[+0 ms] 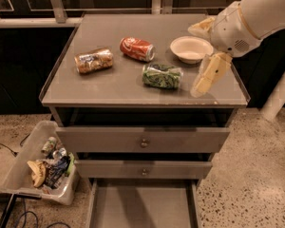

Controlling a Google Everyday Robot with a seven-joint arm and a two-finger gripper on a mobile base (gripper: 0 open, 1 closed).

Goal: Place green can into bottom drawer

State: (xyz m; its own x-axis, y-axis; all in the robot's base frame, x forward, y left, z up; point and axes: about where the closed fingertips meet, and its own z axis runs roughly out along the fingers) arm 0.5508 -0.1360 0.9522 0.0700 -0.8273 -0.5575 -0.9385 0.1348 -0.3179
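The green can [162, 76] lies on its side in the middle of the grey cabinet top [109, 87], left of my gripper. My gripper [194, 61] hangs over the right part of the top, just right of the can and apart from it. It is open and empty, with one cream finger [209, 75] pointing down-left and the other [201, 27] near the bowl. The bottom drawer [142, 207] is pulled out at the foot of the cabinet, and the part of its flat grey floor in view is bare.
A red cola can [137, 49] and a gold-brown can [93, 61] lie on the top, left of the green can. A white bowl [191, 49] sits at the back right. Two upper drawers [143, 140] with round knobs stand slightly out. A bin of rubbish [42, 167] stands on the floor at left.
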